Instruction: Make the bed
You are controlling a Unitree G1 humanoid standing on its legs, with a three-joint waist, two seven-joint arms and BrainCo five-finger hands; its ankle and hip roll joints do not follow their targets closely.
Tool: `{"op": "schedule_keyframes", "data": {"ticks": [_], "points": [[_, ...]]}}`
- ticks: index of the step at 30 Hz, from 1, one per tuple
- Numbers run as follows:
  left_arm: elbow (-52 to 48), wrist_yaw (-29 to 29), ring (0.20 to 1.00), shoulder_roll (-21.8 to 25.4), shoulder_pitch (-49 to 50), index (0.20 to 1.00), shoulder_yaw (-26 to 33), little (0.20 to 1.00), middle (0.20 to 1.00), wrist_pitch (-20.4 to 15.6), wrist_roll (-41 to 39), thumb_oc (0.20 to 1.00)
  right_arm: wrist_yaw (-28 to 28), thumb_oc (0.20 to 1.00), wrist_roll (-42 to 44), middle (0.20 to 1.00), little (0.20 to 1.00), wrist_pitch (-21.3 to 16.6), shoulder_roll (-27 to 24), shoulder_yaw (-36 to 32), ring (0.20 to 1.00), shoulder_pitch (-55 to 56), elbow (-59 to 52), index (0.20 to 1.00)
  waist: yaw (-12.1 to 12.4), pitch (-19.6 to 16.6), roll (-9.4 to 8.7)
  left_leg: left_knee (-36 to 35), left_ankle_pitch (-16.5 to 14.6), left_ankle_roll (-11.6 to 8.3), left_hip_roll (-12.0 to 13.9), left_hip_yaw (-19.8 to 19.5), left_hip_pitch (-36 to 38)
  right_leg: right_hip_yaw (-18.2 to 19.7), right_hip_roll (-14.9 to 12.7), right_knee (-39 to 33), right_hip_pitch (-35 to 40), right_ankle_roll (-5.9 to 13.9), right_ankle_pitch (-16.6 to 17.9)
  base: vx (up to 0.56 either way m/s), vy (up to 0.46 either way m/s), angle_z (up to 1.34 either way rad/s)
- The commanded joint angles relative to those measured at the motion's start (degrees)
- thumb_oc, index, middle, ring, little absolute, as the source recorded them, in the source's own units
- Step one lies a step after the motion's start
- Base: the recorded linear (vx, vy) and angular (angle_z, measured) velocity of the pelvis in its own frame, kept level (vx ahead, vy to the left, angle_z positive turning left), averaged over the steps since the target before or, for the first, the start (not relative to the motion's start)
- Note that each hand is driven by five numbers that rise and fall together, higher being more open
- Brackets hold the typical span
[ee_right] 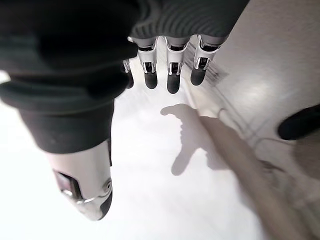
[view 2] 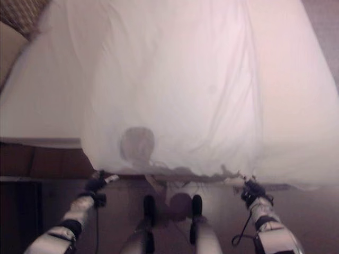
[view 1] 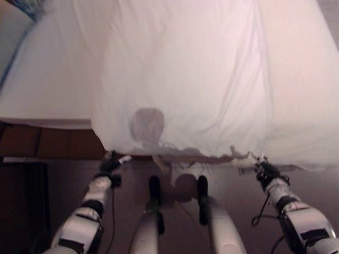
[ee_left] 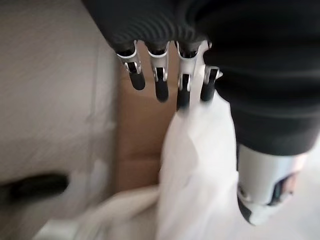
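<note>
Both hands (view 1: 110, 163) (view 1: 265, 170) low at duvet (view 1: 185, 79) edge

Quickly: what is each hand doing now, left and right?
Left hand: open at the edge of the white sheet.
Right hand: over the sheet; cannot tell.

A patterned object (view 2: 21, 15), perhaps wicker, sits beyond the far-left corner above pale floor (view 2: 312, 211).

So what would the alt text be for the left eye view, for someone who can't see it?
Looking down, a white duvet covers a bed, its near edge hanging over the foot. The robot's left hand and right hand are at that edge, one near each corner, above a dark floor.
</note>
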Motion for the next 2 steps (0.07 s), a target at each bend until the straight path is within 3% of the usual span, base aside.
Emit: {"op": "schedule_keyframes", "data": {"ticks": [1,2], "points": [[5.31,-3.99,1.000,-2.54,0.35,1.000,-0.42,1.000,1.000,0.98,0.50,1.000,0.81,1.000,-4.76,1.000,1.000,-1.47,2.33,1.02,1.000,3.80,1.93,1.000,-0.70,-5.57,-1.88,-1.63,0.03,-1.80,0.15,0.75,2.22,3.26,-1.81,-6.06,3.57,5.35,3.67,0.07,0.047,-0.08],[6.07,-3.94,1.000,-3.79,1.03,1.000,-0.79,1.000,1.000,1.42,0.90,1.000,0.93,1.000,-5.52,1.000,1.000,-1.16,3.29,1.16,1.000,4.77,2.29,1.000,-0.95,-6.50,-1.94,-1.67,-0.22,-1.81,0.31,0.84,3.01,3.44,-1.99,-6.95,4.51,5.46,3.83,0.09,0.047,-0.09]]}}
